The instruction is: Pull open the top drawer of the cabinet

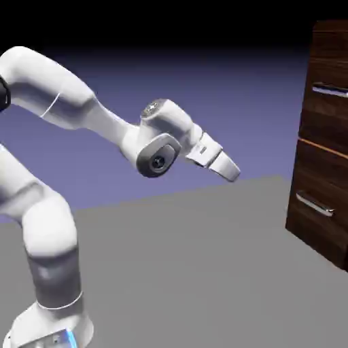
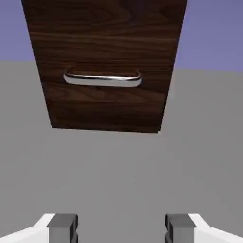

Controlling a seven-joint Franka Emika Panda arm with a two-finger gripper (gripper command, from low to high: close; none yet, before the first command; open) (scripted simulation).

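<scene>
The cabinet (image 1: 319, 224) stands at the right edge of the exterior view, dark wood grain. Its top drawer (image 1: 325, 117) looks flush with the front, and its silver bar handle (image 1: 330, 90) runs across its upper part. My gripper (image 1: 233, 174) hangs in the air well to the left of the cabinet, below the top handle's height, pointing down and to the right. In the hand view my gripper (image 2: 121, 230) is open, with nothing but grey table between the two grey fingertips (image 2: 62, 227). That view shows only the cabinet's lower front (image 2: 107, 47).
The lower drawer (image 1: 316, 183) sits under an orange-brown seam (image 1: 323, 147), and its own silver handle (image 1: 314, 204) (image 2: 102, 79) faces the hand camera. Grey table (image 1: 204, 272) stretches between the arm and the cabinet's foot.
</scene>
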